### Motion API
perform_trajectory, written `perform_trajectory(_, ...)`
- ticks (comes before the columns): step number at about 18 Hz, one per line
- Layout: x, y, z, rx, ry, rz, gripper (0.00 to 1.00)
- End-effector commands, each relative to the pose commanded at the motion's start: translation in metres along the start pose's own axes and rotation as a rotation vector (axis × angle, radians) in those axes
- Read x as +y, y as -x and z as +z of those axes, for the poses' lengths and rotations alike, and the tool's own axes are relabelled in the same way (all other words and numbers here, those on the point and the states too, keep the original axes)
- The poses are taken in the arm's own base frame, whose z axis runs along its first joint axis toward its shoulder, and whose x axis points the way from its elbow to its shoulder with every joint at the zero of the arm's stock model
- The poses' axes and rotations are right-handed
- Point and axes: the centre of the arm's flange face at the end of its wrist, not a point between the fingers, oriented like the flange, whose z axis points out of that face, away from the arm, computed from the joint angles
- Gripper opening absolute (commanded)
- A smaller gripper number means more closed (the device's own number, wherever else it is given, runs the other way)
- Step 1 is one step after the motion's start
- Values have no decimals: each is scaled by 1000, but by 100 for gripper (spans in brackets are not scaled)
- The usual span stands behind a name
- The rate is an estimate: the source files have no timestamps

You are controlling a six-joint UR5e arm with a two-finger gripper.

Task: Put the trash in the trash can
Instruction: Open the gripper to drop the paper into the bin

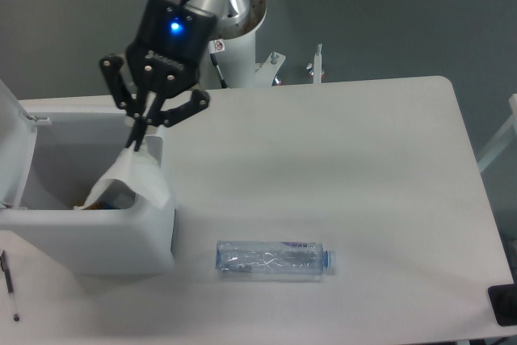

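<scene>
Fixed camera, my pincer: my black two-finger pincer (140, 136) is pinched shut on the top of the crumpled whitish-clear plastic wrapper (136, 179), fingertips pointing down.
Fixed camera, wrapper: it hangs straight below my fingertips, a limp, folded sheet, its lower edge draped over the right-hand rim of the large boxy white plastic trash can (89, 236); part looks inside the opening, part outside.
Fixed camera, trash can: directly under me and off to my left in the picture, white hinged lid (14, 151) standing open at the far left.
Fixed camera, deciding relation: I judge the opening lies slightly left of my grip, so a small shift left before letting go would help.
Fixed camera, bottle: the clear crinkled plastic water bottle with a blue cap (273, 258) lies on the white table (363, 167), below and right of me, long axis left-right, cap to the right.
</scene>
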Motion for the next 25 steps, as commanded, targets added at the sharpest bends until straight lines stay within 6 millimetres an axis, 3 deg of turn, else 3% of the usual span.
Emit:
perform_trajectory(1,2,-5,4,8,7,6,7)
perform_trajectory(5,10,-16,15,14,-4,39,31)
perform_trajectory(7,13,-20,19,18,-8,47,37)
perform_trajectory(10,15,-21,17,15,-10,50,57)
perform_trajectory(11,14,-21,17,14,-11,51,75)
perform_trajectory(12,14,-20,16,12,-14,52,84)
perform_trajectory(15,12,-15,18,-18,-6,66,97)
perform_trajectory(20,9,4,11,-99,-2,110,100)
perform_trajectory(25,1,56,11,-144,-9,110,100)
